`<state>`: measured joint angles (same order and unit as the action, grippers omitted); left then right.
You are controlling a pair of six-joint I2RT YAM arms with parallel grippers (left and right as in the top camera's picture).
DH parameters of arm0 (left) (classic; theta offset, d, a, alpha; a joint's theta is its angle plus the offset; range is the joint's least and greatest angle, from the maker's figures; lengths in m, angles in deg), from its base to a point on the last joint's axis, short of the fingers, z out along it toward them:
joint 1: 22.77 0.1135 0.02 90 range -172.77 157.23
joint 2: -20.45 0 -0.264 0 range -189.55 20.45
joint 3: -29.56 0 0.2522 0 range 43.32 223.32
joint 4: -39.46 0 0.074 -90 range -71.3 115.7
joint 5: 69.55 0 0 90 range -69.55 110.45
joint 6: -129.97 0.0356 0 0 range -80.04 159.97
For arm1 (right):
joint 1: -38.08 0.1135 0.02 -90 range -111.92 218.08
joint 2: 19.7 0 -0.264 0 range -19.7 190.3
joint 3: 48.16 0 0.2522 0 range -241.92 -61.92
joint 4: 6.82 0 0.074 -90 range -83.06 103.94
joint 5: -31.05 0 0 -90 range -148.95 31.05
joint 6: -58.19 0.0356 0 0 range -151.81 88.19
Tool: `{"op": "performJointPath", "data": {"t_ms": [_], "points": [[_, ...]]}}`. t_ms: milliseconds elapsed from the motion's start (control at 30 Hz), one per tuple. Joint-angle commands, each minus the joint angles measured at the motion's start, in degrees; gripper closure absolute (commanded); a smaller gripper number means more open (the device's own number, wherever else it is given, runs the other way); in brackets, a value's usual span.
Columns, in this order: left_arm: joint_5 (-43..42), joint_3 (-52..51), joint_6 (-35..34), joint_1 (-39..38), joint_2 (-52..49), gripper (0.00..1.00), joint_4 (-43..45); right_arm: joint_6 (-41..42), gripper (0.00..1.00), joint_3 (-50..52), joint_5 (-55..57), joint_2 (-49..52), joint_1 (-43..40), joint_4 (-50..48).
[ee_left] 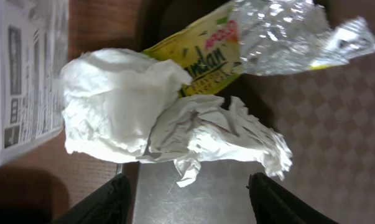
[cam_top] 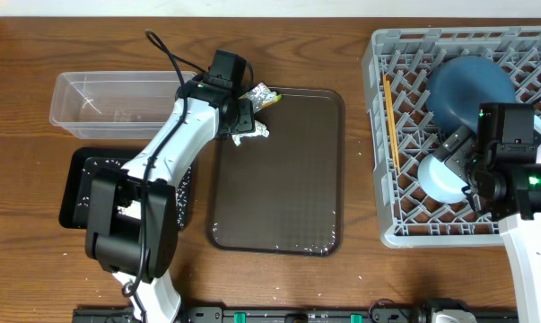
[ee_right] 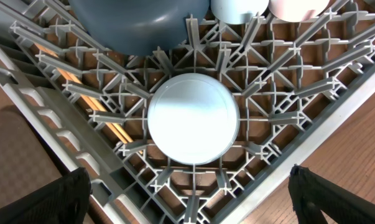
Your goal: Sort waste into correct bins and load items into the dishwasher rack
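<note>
My left gripper [cam_top: 240,118] [ee_left: 190,200] is open and empty, with its fingers just short of the crumpled white tissue [cam_top: 250,135] [ee_left: 150,115]. The yellow-green snack wrapper [cam_top: 259,95] [ee_left: 237,43] lies right behind the tissue, at the brown tray's far-left corner. My right gripper [cam_top: 467,166] [ee_right: 190,205] is open and empty above the upside-down light blue bowl [cam_top: 445,178] [ee_right: 193,118] in the grey rack [cam_top: 405,229]. The dark blue plate [cam_top: 472,88] [ee_right: 137,25], the chopsticks [cam_top: 391,117], a light blue cup [ee_right: 237,9] and a white cup [ee_right: 299,7] are also in the rack. No carrot is in view.
The clear tub [cam_top: 117,103] [ee_left: 25,74] stands at the far left. The black tray [cam_top: 77,188] sits in front of it, with rice grains [cam_top: 185,193] along its right edge. The brown serving tray [cam_top: 283,170] [ee_left: 336,124] is in the middle, with white specks along its near rim.
</note>
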<state>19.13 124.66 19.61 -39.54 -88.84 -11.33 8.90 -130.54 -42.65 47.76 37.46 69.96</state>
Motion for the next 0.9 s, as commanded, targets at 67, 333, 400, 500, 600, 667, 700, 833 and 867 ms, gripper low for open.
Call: {"op": "performJointPath", "data": {"t_ms": [67, 333, 400, 500, 600, 667, 700, 833, 867], "points": [[2.47, -0.24, -9.68, -0.02, -2.08, 0.37, 0.81, -0.72, 0.01, -1.01, 0.59, -0.15, -0.17, 0.02], [2.47, -0.24, -10.38, -0.02, -5.22, 0.37, 3.15, -0.72, 0.01, -1.01, 0.59, -0.15, -0.17, 0.02], [2.47, -0.24, -10.38, -0.02, -5.51, 0.41, 3.34, -0.72, 0.01, -1.01, 0.59, -0.15, -0.17, 0.04], [2.47, -0.24, -10.38, -0.02, -5.53, 0.54, 3.37, -0.72, 0.01, -1.01, 0.59, -0.15, -0.17, 0.02], [2.43, -0.24, -10.38, -0.02, -5.53, 0.67, 3.45, -0.72, 0.01, -1.01, 0.59, -0.15, -0.17, 0.04], [2.36, -0.24, -10.36, -0.02, -5.46, 0.81, 3.43, -0.72, 0.01, -1.01, 0.59, -0.15, -0.17, 0.02], [2.19, -0.22, -10.36, -0.02, -5.40, 0.91, 3.43, -0.72, 0.01, -1.01, 0.59, -0.15, -0.17, 0.02], [0.42, -0.22, -9.66, -0.09, -4.22, 0.94, 3.17, -0.72, 0.01, -1.01, 0.59, -0.15, -0.17, 0.02], [-0.50, -0.22, -9.07, -0.09, -3.78, 0.94, 3.08, -0.72, 0.01, -1.01, 0.59, -0.15, -0.15, 0.02]]}}
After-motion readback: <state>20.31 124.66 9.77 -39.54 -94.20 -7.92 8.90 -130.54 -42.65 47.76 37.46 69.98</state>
